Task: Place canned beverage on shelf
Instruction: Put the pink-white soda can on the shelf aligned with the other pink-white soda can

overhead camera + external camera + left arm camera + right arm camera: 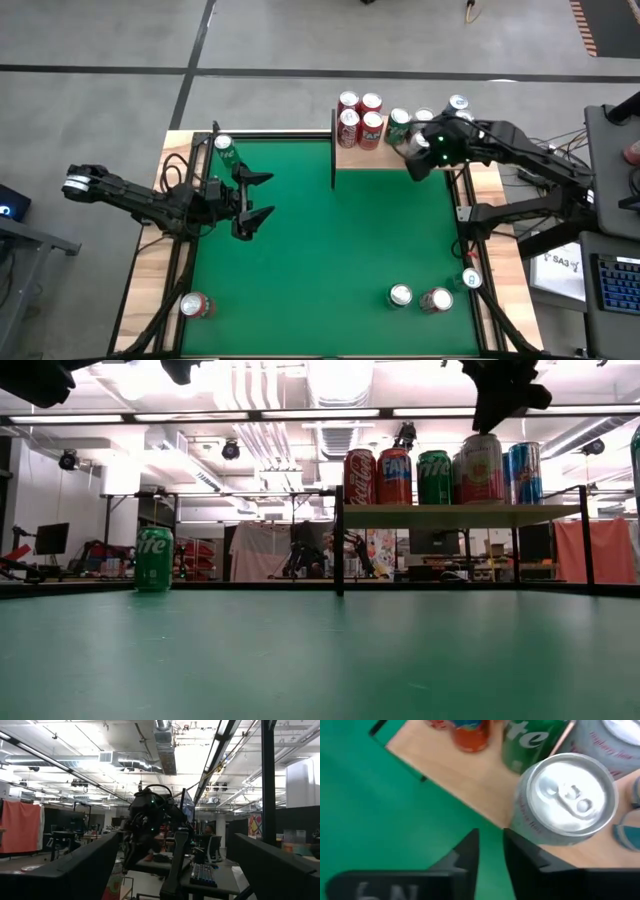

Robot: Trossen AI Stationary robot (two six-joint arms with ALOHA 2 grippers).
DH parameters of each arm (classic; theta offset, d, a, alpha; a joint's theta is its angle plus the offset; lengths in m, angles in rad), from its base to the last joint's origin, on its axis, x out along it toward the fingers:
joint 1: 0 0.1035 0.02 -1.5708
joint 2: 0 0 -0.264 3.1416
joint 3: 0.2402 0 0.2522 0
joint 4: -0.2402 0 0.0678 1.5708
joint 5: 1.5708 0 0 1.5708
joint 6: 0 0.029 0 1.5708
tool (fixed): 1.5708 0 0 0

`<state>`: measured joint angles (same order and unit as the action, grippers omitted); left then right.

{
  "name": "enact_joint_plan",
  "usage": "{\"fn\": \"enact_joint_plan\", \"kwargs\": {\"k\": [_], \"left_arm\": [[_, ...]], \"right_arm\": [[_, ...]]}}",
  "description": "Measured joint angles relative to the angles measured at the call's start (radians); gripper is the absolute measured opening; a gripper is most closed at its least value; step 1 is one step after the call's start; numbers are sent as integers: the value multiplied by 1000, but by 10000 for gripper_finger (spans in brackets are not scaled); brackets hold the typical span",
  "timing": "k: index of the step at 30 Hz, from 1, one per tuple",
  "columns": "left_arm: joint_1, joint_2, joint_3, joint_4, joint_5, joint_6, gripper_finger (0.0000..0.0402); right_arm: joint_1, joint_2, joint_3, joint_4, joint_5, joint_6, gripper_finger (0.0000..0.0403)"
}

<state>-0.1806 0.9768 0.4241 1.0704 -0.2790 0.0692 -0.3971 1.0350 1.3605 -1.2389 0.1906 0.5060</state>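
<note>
Pale pink-lettered aluminium can standing on light-wood shelf just beyond right gripper, fingers nearly together, gripping nothing; remaining: withdrawal.

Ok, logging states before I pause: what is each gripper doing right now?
Left gripper: open, empty, over the green table.
Right gripper: fingers shut, holding nothing, beside the pale can on the shelf.
</note>
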Motion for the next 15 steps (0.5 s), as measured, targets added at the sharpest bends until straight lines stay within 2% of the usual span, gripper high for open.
{"fn": "enact_joint_plan", "kwargs": {"k": [5, 15], "left_arm": [[0, 0, 0, -2, 0, 0, 377], [0, 0, 0, -7, 0, 11, 377]], "right_arm": [[0, 11, 0, -7, 43, -1, 15], [-1, 3, 6, -68, 143, 8, 13]]}}
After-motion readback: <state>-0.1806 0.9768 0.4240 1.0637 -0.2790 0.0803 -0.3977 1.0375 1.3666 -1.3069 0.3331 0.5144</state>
